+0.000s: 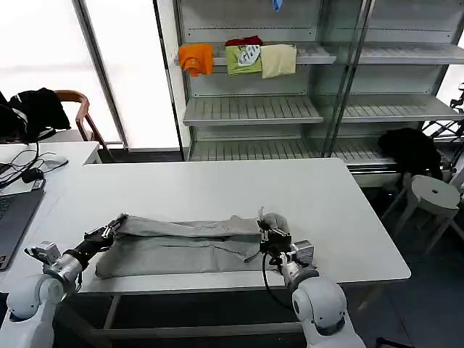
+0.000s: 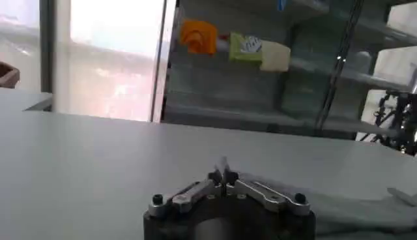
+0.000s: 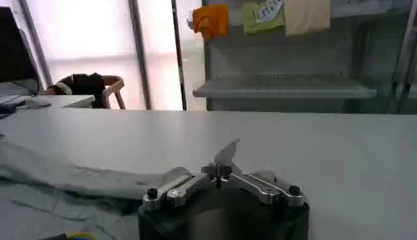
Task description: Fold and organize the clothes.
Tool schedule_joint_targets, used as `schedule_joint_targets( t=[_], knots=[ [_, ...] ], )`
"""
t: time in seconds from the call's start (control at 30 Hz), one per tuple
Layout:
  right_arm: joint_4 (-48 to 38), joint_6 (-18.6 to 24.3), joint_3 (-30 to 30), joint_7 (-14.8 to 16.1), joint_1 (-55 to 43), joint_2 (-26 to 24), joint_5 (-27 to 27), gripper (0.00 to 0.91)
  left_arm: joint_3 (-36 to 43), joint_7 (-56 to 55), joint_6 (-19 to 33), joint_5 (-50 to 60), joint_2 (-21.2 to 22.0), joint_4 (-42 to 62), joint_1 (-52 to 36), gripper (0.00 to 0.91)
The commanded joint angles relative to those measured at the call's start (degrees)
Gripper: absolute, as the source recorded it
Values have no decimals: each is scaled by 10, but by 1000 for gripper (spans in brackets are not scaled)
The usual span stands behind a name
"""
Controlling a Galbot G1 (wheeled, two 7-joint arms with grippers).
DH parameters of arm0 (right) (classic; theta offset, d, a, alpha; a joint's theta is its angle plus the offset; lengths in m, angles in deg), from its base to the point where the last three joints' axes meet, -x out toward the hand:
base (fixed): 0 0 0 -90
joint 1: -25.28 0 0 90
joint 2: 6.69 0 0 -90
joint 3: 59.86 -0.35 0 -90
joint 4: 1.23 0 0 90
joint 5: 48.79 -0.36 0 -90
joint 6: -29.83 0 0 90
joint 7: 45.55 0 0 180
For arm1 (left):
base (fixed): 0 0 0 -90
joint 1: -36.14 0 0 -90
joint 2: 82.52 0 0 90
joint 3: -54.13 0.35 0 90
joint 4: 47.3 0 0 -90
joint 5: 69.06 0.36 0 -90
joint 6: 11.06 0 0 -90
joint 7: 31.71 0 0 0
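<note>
My L end effector (image 1: 109,230) & R end effector (image 1: 265,233) each pinch shirt (image 1: 188,245) edges on counter (image 1: 217,188); wrist views confirm fingertips clenched on fabric.

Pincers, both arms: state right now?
Left pincer: shut on the grey shirt, pinching its left end.
Right pincer: shut on the grey shirt, pinching its right end.

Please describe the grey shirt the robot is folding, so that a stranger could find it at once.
On the white table, along its near edge, lies the light grey shirt, stretched between the left gripper and the right gripper. Unlike the orange, green and cream clothes on the shelf behind, it lies long and rumpled.
</note>
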Motion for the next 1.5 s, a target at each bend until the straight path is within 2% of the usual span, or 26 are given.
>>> schedule_joint_targets(
  t=[0.03, 0.3, 0.43, 0.5, 0.53, 0.57, 0.6, 0.63, 0.67, 0.7, 1.1, 1.3, 1.37, 1.5],
  knots=[
    [28, -1, 2, 5, 22, -5, 5, 0, 0, 5, 2, 0, -5, -2, 9, 10],
    [8, 9, 3, 17, 39, 6, 50, 0, -3, 8, 2, 9, -11, -21, 27, 10],
    [4, 13, -1, 12, 43, 6, 54, 0, -6, 7, 3, 20, -7, -34, 41, 10],
    [-2, 19, -3, 6, 43, 6, 79, 0, -5, 7, 7, 34, -6, -38, 44, 10],
    [-5, 20, -3, 2, 42, 5, 87, 71, -5, 7, 8, 39, -5, -40, 45, 10],
    [-7, 23, -3, -1, 42, 5, 97, 403, -4, 6, 8, 41, -4, -40, 47, 10],
    [-10, 25, -3, -4, 42, 6, 102, 403, -4, 5, 9, 47, -3, -42, 48, 10],
    [-16, 31, -5, -6, 43, 9, 113, 907, -3, 3, 10, 50, -3, -44, 49, 10],
    [-18, 35, -7, -6, 44, 11, 119, 907, -3, 1, 11, 55, -2, -45, 51, 232],
    [-21, 38, -8, -8, 45, 12, 126, 907, -2, -2, 15, 61, -2, -47, 52, 907],
    [-10, 35, -29, -21, 52, 7, 166, 907, -16, -34, 7, 85, 2, -73, 65, 907],
    [4, 30, -55, -24, 58, -10, 165, 907, -43, -68, -8, 125, 14, -103, 86, 907],
    [20, 33, -68, -24, 58, -16, 131, 907, -51, -100, -11, 141, 20, -110, 94, 907],
    [60, 46, -114, -35, 41, -16, -38, 907, -67, -167, -32, 134, 45, -136, 107, 907]
  ],
)
